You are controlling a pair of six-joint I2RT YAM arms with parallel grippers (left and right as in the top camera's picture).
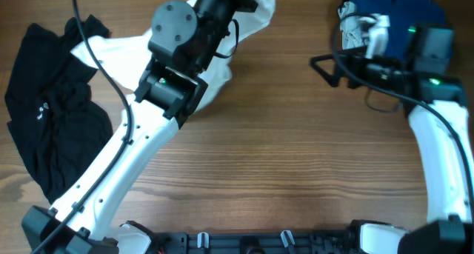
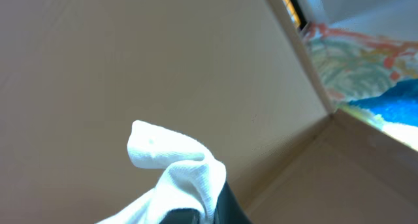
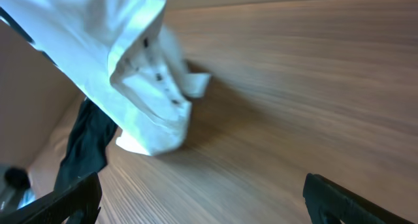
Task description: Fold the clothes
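The white T-shirt (image 1: 211, 80) is lifted off the table at the back middle, one end trailing left toward (image 1: 111, 50). My left gripper (image 1: 222, 6) is shut on a bunched fold of it; in the left wrist view the white cloth (image 2: 176, 165) rises from between the jaws of the left gripper (image 2: 209, 214). My right gripper (image 1: 321, 67) hovers open at the right, pointing left at the shirt, nothing between its fingers. In the right wrist view the right gripper (image 3: 206, 204) faces the hanging T-shirt (image 3: 137, 74), whose small dark print shows, above bare wood.
A black garment (image 1: 52, 121) lies crumpled at the left edge of the table, also seen behind the shirt as dark cloth (image 3: 85, 145). A blue garment (image 1: 396, 6) sits at the back right, beside a pale patterned cloth (image 1: 354, 26). The wooden table (image 1: 281, 158) spans the front.
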